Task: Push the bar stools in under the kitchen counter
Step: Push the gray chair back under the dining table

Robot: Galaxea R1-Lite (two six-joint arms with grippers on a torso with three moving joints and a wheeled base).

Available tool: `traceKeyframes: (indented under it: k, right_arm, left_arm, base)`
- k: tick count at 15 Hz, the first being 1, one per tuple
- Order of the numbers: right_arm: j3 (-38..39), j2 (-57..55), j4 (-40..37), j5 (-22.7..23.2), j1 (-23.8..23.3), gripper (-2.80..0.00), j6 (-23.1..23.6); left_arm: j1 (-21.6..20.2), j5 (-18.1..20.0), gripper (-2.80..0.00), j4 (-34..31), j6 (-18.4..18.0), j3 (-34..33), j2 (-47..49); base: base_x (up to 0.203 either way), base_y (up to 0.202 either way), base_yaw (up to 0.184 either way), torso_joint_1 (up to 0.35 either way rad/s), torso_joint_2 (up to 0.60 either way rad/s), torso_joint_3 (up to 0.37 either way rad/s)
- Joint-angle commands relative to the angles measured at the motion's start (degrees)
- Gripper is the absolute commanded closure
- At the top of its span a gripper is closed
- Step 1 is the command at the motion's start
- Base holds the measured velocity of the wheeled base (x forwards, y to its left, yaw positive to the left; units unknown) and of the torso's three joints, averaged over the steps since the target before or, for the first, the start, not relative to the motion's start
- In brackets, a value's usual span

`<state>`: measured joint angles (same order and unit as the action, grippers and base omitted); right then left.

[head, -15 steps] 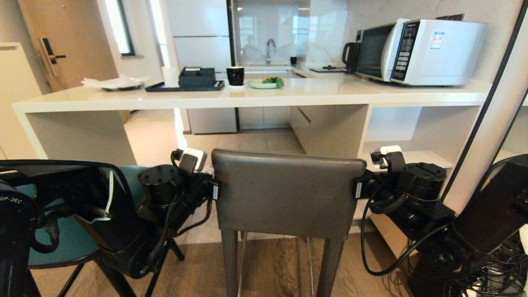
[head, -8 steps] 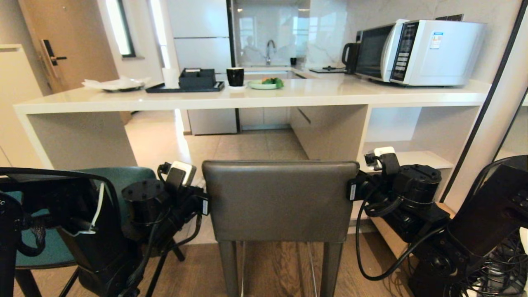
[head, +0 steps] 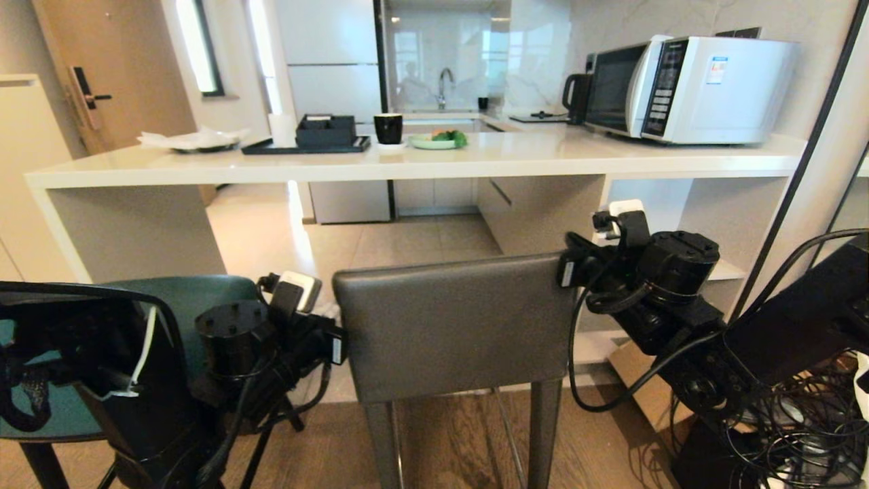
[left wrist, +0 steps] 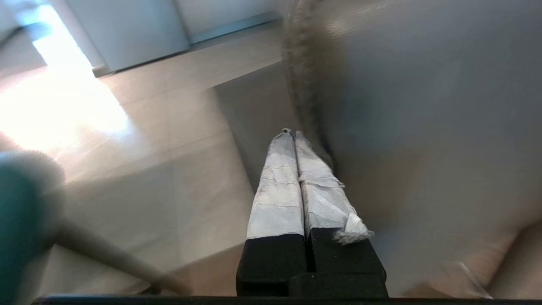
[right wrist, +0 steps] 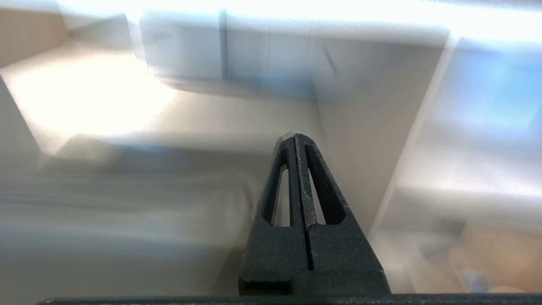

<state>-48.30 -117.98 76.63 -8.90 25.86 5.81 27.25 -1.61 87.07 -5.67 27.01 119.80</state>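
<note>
Bench [head: 407, 166] spans the room, white and long. Grey stool [head: 451, 326] stands just before it, backrest tilted, teal stool [head: 183, 299] to its left. Left gripper [left wrist: 292, 134] presses the backrest's left edge, right gripper [right wrist: 293, 137] by the upper right corner, both jaws clenched empty.

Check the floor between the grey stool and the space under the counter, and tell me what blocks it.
Nothing visible blocks it. Beyond the grey stool, bare tile runs under the kitchen counter. The teal stool stands to its left, the shelf unit to its right; both are beside the path.
</note>
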Motion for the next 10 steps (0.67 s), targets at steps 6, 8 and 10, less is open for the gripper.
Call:
traceKeyframes:
  k: [6, 8, 10]
  right_arm:
    - [0.56, -3.32, 0.79, -1.87, -0.84, 0.00, -0.18]
    - [2.31, -1.32, 2.05, -1.91, -1.17, 0.00, -0.18]
    - [2.55, 2.19, 1.95, -2.03, -3.02, 0.00, -0.28]
  left_arm:
    - [1.41, -1.46, 0.00, 0.60, -0.22, 4.90, 1.40]
    - [1.24, -1.63, 0.00, 0.60, -0.13, 4.11, 0.97]
    - [1.24, -3.18, 0.00, 0.60, -0.09, 3.02, -0.50]
  base:
    - [0.000, 0.000, 0.000, 0.000, 0.00, 0.000]
    - [0.000, 0.000, 0.000, 0.000, 0.00, 0.000]
    - [0.000, 0.000, 0.000, 0.000, 0.00, 0.000]
